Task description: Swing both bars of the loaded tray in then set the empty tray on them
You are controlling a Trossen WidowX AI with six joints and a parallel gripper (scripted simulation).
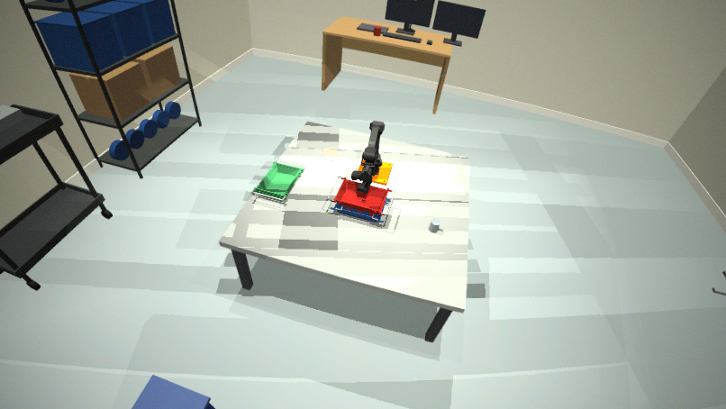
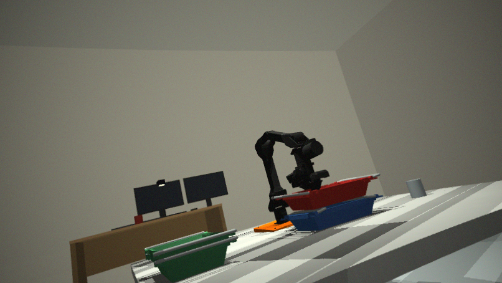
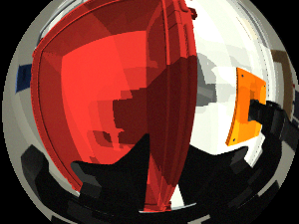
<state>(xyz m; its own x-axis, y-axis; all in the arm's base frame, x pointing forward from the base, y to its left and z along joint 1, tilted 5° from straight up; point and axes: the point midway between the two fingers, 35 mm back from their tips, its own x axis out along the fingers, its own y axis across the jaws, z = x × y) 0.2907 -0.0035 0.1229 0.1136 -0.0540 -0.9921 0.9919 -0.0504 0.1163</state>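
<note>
Gripper [image 1: 362, 189] [image 2: 313, 189] [image 3: 157, 136]: pinching near wall of red tray [image 1: 361, 196] [image 2: 332, 192] [image 3: 105, 84]. Blue tray [image 1: 358, 213] [image 2: 335, 213]: directly below; load n/v. Risk: early release w/ bars off-seat, tray drops in or tips. Edges: table [image 1: 395, 274] [image 2: 421, 242] rim well off; green tray [image 1: 278, 180] [image 2: 196, 262] well apart; open room above, approx.

Blocks inside the blue tray [image 1: 378, 218] [image 2: 333, 215], hidden beneath the red tray [image 1: 361, 196] [image 2: 332, 194] [image 3: 105, 74].

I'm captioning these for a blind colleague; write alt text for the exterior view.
A black robot arm's gripper grips a red tray above a blue tray. A green tray stands apart, lower left.
</note>
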